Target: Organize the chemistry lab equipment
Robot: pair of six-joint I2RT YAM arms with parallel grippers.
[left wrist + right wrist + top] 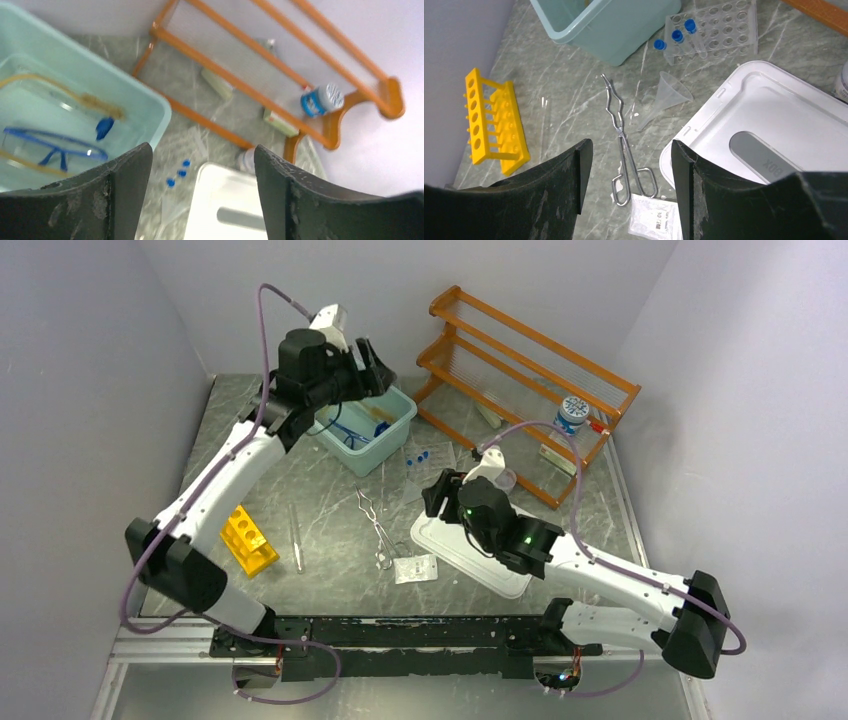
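Lab equipment lies scattered over the grey table (330, 585). In the overhead view, a yellow rack (248, 538) sits at lower left on its side, a glass tube (296, 538) lies just beside it, and metal tongs (376, 530) lie at centre with a small packet (415, 568) by their handles. A white tray (470, 562) lies lower right of the tongs. A teal bin (400, 425) stands at upper centre; the left wrist view shows a thin blue tool (55, 145) and an amber brush (60, 89) inside it. Blue-capped vials (676, 35) stand in a clear rack (724, 25) between the bin and the tray, and a clear funnel (666, 97) lies on its side near them. An orange shelf (530, 370) runs along the upper right, with a blue-and-white jar (572, 412) on it. The left gripper (372, 368) hangs over the bin's far edge, jaws spread wide with nothing between them. The right gripper (437, 498) hovers near the tray's upper left corner; its jaws are also wide apart and grip nothing, and its wrist view frames the tongs on the table between its fingers (569, 185).
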